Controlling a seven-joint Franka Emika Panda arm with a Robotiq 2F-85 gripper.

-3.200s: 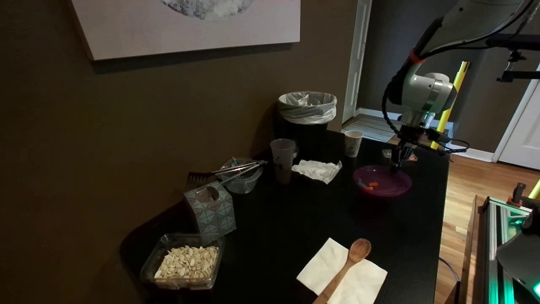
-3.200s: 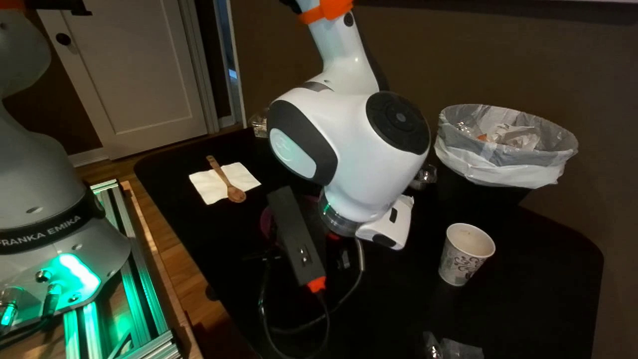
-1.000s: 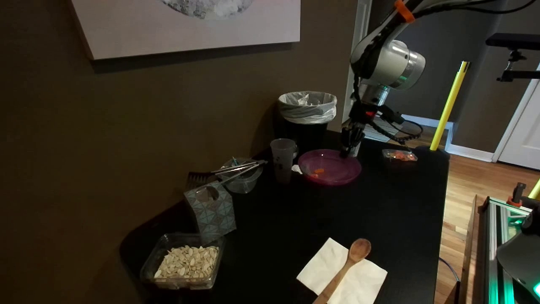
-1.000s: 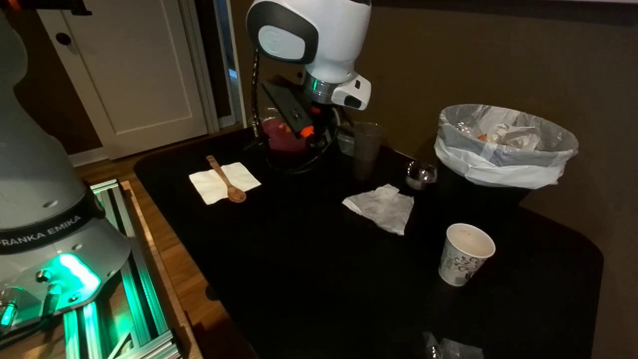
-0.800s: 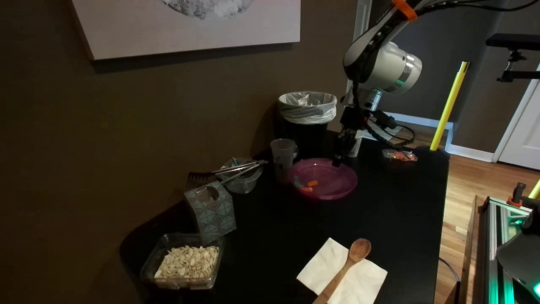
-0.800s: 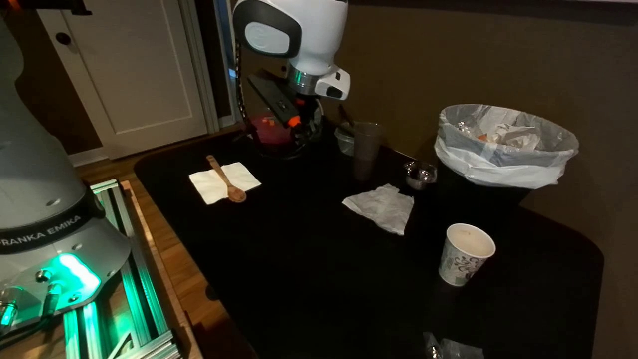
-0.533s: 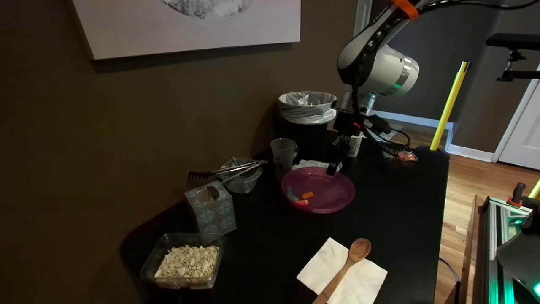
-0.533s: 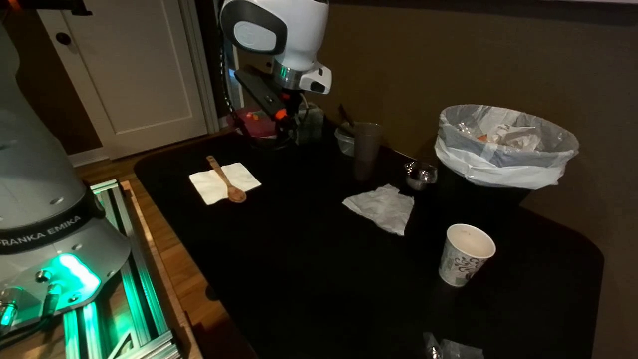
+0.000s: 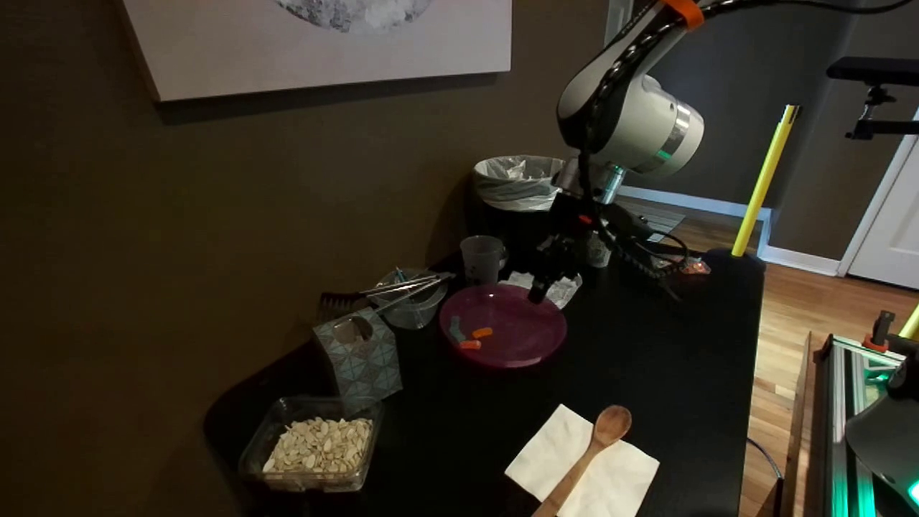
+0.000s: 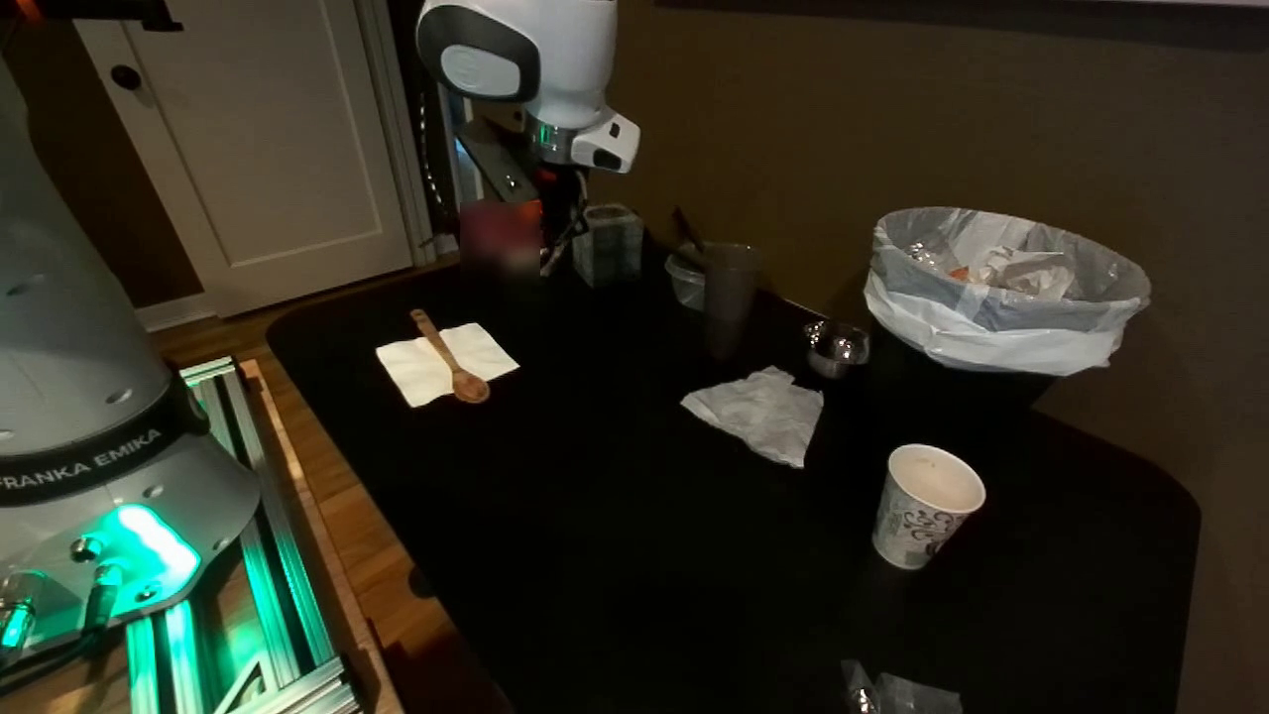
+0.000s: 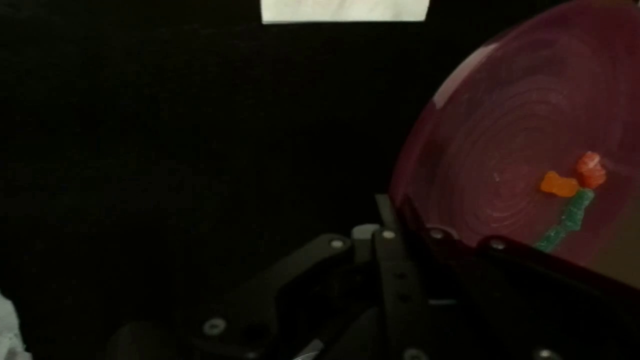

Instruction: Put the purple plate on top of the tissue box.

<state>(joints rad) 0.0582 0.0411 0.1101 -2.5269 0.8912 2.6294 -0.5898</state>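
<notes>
Plate (image 9: 513, 334): shifted with gripper (image 9: 537, 294), now nearer tissue box (image 9: 370, 362).
Table (image 9: 452, 438): black, below gripper.
Wall (image 9: 215, 215): brown, one side of gripper.
Gripper: clamped on plate.
Plate spot: rim in gripper, rest jutting outward.

The arm (image 9: 650, 122) reaches down from the upper right of an exterior view, gripper (image 9: 538, 290) slanting down-left, right of centre. In an exterior view the base (image 10: 84, 436) stands at the left edge. In the wrist view the fingers (image 11: 385, 211), right of centre, pinch close together.
</notes>
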